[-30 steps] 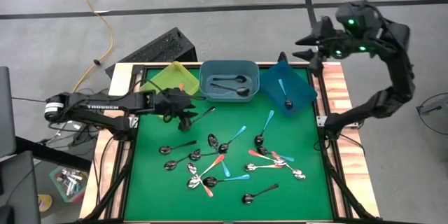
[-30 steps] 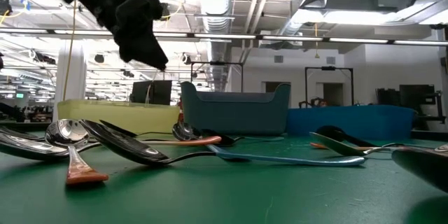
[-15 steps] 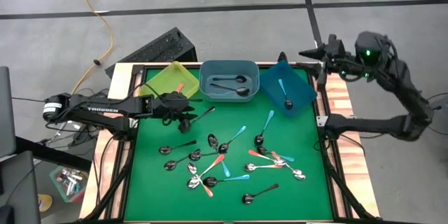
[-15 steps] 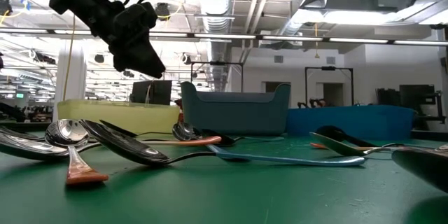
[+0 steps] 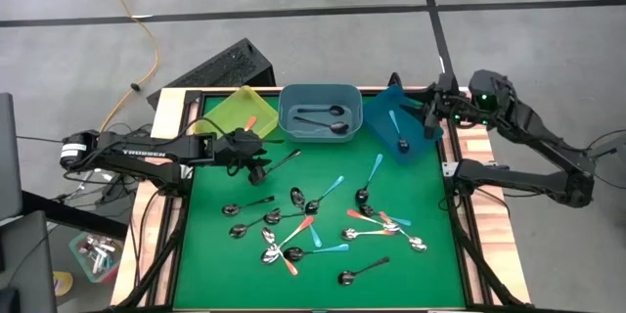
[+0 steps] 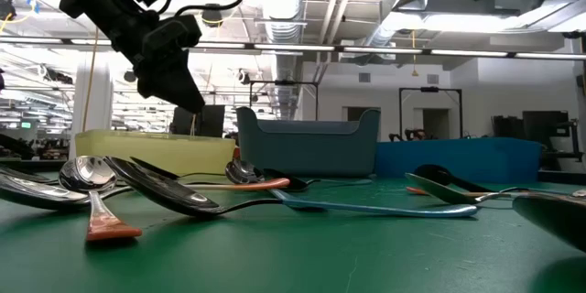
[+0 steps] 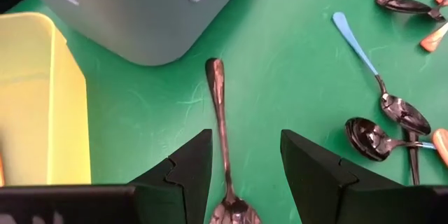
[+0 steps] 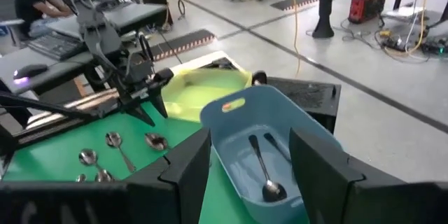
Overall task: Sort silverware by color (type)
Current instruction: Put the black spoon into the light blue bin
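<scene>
Several spoons (image 5: 313,225) with orange-red, teal-blue or dark metal handles lie scattered flat on the green mat (image 5: 225,274). One dark metal spoon (image 5: 284,161) lies apart near the bins. My left gripper (image 5: 261,167) hangs open above it. In the left wrist view the handle (image 7: 218,101) runs out between the two fingers of my left gripper (image 7: 241,175), untouched. In the low view my left gripper (image 6: 180,87) is clear of the mat. My right gripper (image 5: 427,122) is open at the far right, beside the blue bin (image 5: 416,129), holding nothing (image 8: 248,175).
Three bins stand along the far edge: yellow-green (image 5: 238,108), grey-blue (image 5: 293,122) with two dark spoons (image 8: 264,168), and blue with a teal spoon (image 5: 394,125). A keyboard (image 5: 220,67) lies beyond the table. A person (image 8: 26,0) sits far off. Bare mat lies along the near edge.
My right arm has folded down from high above the far right corner, bringing its gripper down and toward the blue bin's right side, still open. My left gripper has sunk a little over the dark spoon, staying open. No spoon has moved.
</scene>
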